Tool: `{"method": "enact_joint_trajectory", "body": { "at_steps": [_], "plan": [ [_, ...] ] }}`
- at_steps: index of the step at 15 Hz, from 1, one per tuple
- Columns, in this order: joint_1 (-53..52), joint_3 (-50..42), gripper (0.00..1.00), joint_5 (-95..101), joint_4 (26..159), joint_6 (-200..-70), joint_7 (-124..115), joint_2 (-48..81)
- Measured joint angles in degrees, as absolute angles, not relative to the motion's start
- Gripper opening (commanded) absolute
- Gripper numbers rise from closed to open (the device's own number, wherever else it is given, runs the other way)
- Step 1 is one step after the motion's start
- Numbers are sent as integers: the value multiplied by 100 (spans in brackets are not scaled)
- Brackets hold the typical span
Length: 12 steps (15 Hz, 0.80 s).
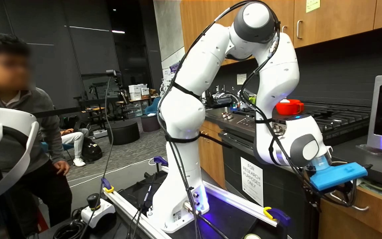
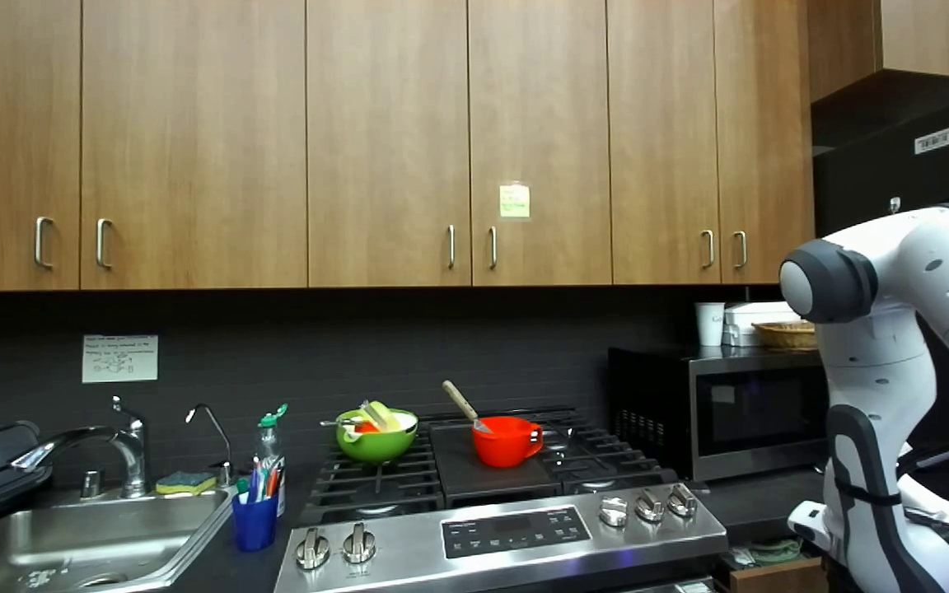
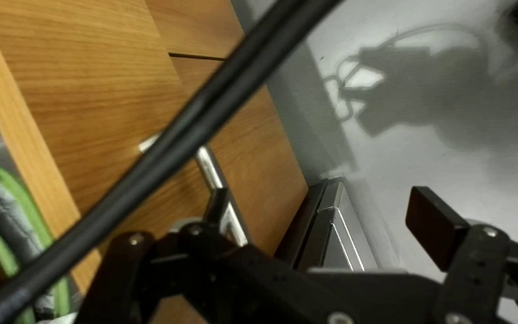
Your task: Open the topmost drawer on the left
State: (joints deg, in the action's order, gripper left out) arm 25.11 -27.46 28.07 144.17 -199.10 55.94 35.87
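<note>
The topmost drawer (image 1: 381, 212) has a medium-brown wooden front and stands partly pulled out under the counter. It also shows in an exterior view (image 2: 779, 576) and in the wrist view (image 3: 74, 85). Green-edged grey cloth lies inside it. Its silver bar handle (image 1: 358, 208) shows in the wrist view (image 3: 209, 166), partly covered by a black cable. My gripper (image 3: 328, 218) is open, jaws wide apart. One finger is at the handle bar and seems to reach behind it; I cannot tell whether they touch. The other finger hangs free over the floor. The gripper (image 1: 331, 200) is partly hidden under a blue block.
The black oven (image 1: 230, 176) with a paper sign stands beside the drawer. A microwave (image 2: 759, 412) is on the counter above. A red pot (image 2: 507, 442) and a green bowl (image 2: 376, 445) stand on the stove. A person (image 1: 15, 99) stands behind the robot.
</note>
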Motion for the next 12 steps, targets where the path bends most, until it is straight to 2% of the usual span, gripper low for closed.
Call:
{"method": "enact_joint_trajectory", "body": {
  "at_steps": [12],
  "plan": [
    [1858,-3659,100,2676,15476,-19962,7264,3283]
  ]
}}
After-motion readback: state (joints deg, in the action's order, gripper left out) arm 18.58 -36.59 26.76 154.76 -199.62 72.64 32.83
